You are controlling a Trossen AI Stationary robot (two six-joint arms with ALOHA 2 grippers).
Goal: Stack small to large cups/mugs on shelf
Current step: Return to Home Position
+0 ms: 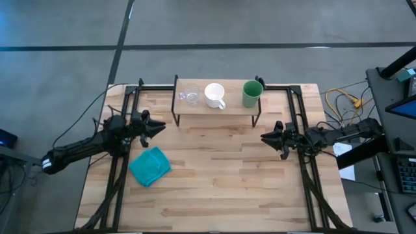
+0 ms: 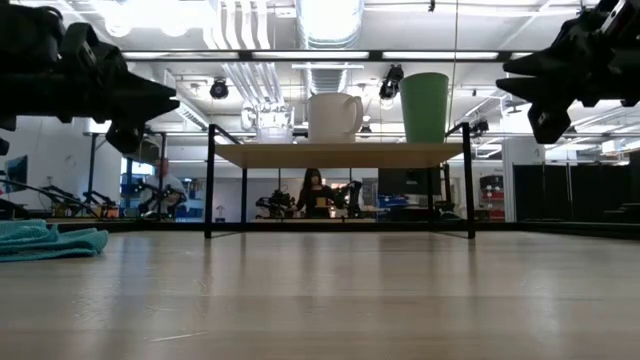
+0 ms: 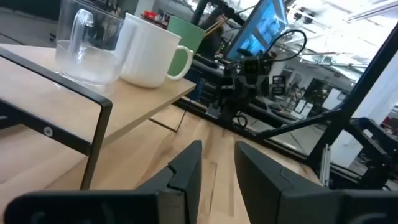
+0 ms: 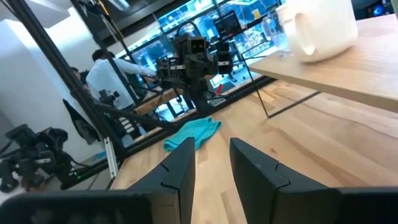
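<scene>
Two matte black jointed arms: left arm (image 1: 84, 146), right arm (image 1: 344, 133), slim tubular links, bulky joints, loose black cables (image 1: 81, 119) trailing behind; left gripper (image 1: 160, 127), right gripper (image 1: 265, 137) each carry two flat angular dark fingers (image 3: 185, 174) with stepped inner edges

Clear glass cup (image 1: 190, 96), glossy white mug (image 1: 214, 95), matt green cup (image 1: 251, 93); light wood shelf (image 1: 234, 108) on black metal legs (image 2: 208, 190); planked wooden bench (image 1: 221, 172); teal cloth (image 1: 150, 166).

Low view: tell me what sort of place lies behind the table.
Probably a robotics lab or workshop: exposed silver ceiling ducts, a person at cluttered workbenches behind, and a blue-lit monitor screen.
</scene>
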